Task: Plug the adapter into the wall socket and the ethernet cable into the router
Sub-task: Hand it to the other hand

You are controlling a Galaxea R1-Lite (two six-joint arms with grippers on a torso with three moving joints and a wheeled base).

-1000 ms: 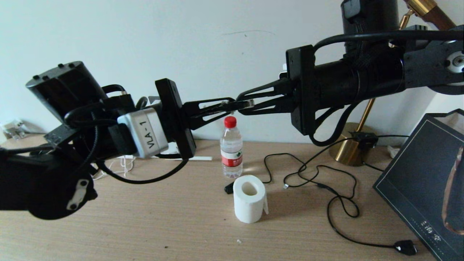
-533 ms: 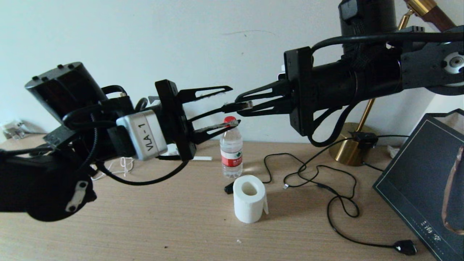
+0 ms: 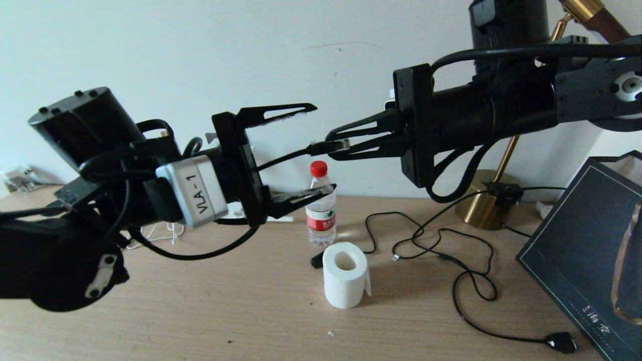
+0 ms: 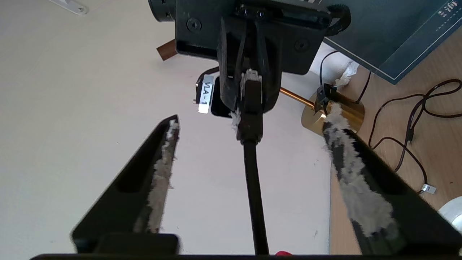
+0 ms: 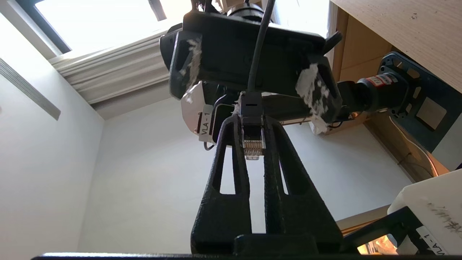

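Both arms are raised above the table, fingertips facing each other. My right gripper (image 3: 331, 145) (image 5: 251, 122) is shut on the clear-tipped plug (image 5: 252, 141) of the ethernet cable (image 3: 283, 155). My left gripper (image 3: 324, 147) (image 4: 251, 122) is open, one finger above and one below the cable, touching neither it nor the plug. The black cable (image 4: 252, 180) runs back between those fingers toward the left wrist. The router is mostly hidden behind my left arm; only a slim white stick (image 3: 280, 218) shows on the table. The adapter and the wall socket are out of view.
Below the grippers stand a water bottle (image 3: 320, 215) and a white paper roll (image 3: 344, 281). A thin black lamp cord (image 3: 454, 260) loops over the table to a black plug (image 3: 560, 342). A brass lamp base (image 3: 484, 203) and a dark paper gift bag are at the right.
My left gripper was shut on the cable just behind the plug; it has opened wide and let go. The right gripper has kept its hold on the plug.
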